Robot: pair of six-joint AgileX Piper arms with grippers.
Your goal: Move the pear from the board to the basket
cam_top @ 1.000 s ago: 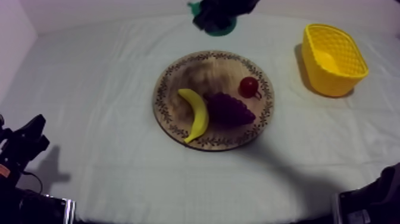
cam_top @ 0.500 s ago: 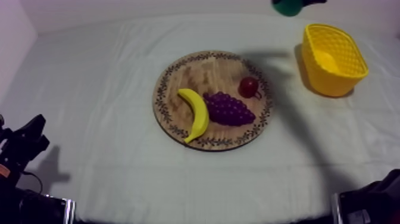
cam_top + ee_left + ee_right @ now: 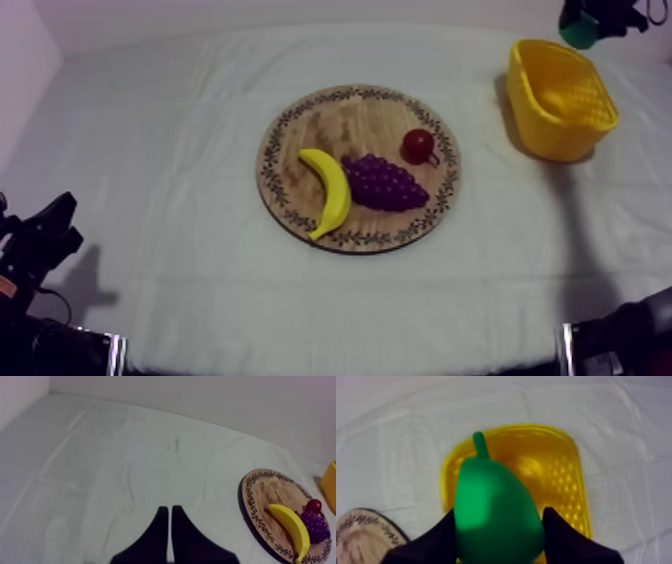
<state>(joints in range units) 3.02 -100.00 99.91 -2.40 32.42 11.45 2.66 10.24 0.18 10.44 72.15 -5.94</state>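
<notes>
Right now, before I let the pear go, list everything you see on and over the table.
yellow basket: one, yellow, table's right side
pear: one, green, held over the yellow basket by the right gripper
wooden board: one, brown with patterned rim, mid-table
banana: one, yellow, on the board
bunch of grapes: one, purple, on the board beside the banana
small red fruit: one, red, on the board's basket side
cloth: one, grey-white, over the table
left gripper: one, black, shut, low at left
right gripper: one, black, shut on the pear
</notes>
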